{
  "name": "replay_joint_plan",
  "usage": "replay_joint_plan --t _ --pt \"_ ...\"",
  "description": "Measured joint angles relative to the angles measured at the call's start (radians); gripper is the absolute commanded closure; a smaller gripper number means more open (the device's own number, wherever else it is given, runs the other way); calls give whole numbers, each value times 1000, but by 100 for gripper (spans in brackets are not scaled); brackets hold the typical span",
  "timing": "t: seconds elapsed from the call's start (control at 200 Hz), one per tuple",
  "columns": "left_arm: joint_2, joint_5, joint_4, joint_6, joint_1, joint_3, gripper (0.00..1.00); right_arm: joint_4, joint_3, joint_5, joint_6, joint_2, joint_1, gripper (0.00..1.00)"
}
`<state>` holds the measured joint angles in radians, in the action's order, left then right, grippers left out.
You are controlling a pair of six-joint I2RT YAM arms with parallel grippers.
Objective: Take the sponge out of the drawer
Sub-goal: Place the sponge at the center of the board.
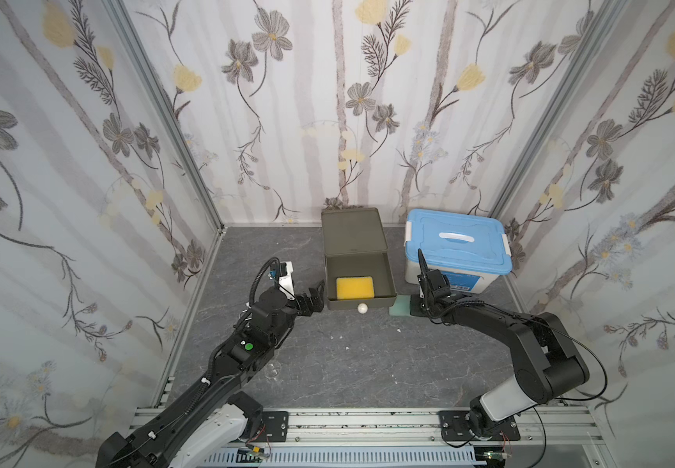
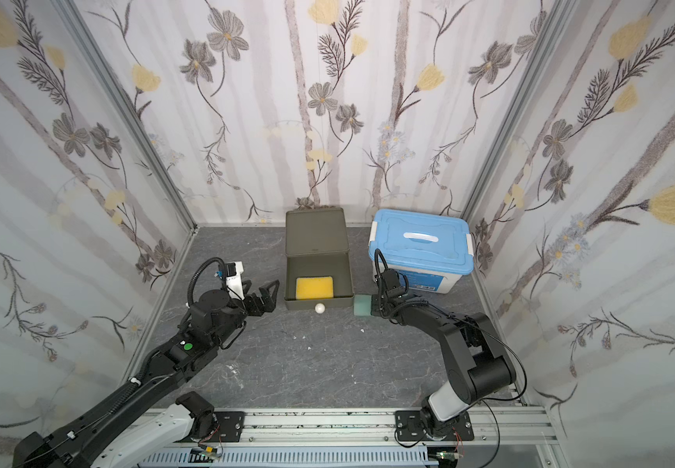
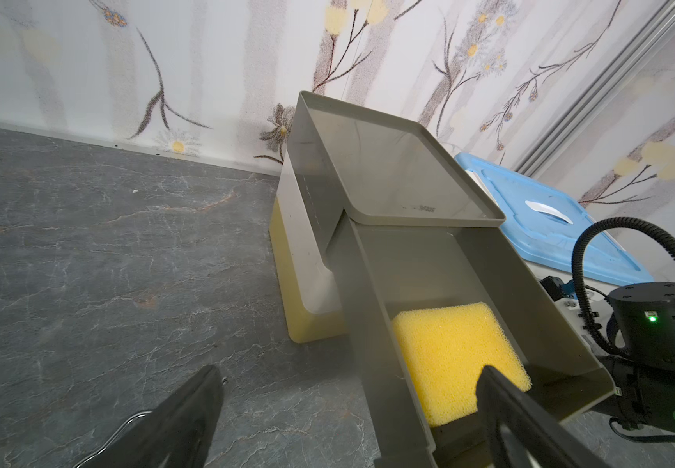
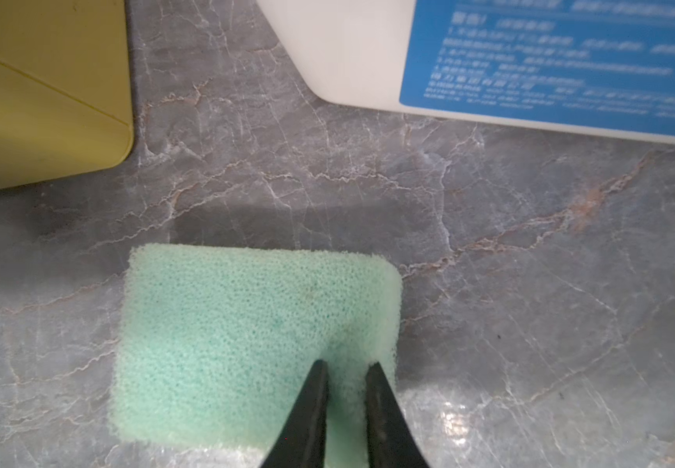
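The olive drawer (image 1: 388, 279) (image 2: 350, 279) stands pulled out, with a yellow sponge (image 1: 355, 287) (image 2: 314, 287) (image 3: 457, 356) lying flat inside near its front. My left gripper (image 1: 316, 298) (image 2: 270, 298) (image 3: 352, 370) is open just left of the drawer. In its wrist view the drawer's side wall shows between its fingers. A green sponge (image 1: 399, 310) (image 2: 362, 306) (image 4: 246, 324) lies on the table right of the drawer front. My right gripper (image 4: 347, 364) (image 2: 374, 306) pinches that sponge's edge, with foam squeezed in the narrow gap.
A white round knob (image 1: 362, 308) sticks out of the drawer front. The drawer's olive housing (image 1: 352, 231) reaches back to the wall. A white box with a blue lid (image 1: 457, 243) (image 4: 368, 52) stands close behind my right gripper. Patterned walls enclose the grey marbled table (image 1: 368, 364).
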<state>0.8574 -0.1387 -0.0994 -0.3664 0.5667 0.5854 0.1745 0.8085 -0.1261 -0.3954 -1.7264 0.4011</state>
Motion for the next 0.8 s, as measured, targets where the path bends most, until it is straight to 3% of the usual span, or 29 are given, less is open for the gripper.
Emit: replay_joint_plan --t 0.245,0.505,0.67,0.799 --pt "16 0 0 -1 0 0 0 28 19 -29 2 23 -6 61" --pt "18 0 0 -5 0 0 0 79 83 -51 4 148 2 56" --pt "14 0 0 -10 0 0 0 109 180 -58 16 274 74 44" --pt "10 1 0 -20 0 -1 0 119 282 -57 23 292 145 44"
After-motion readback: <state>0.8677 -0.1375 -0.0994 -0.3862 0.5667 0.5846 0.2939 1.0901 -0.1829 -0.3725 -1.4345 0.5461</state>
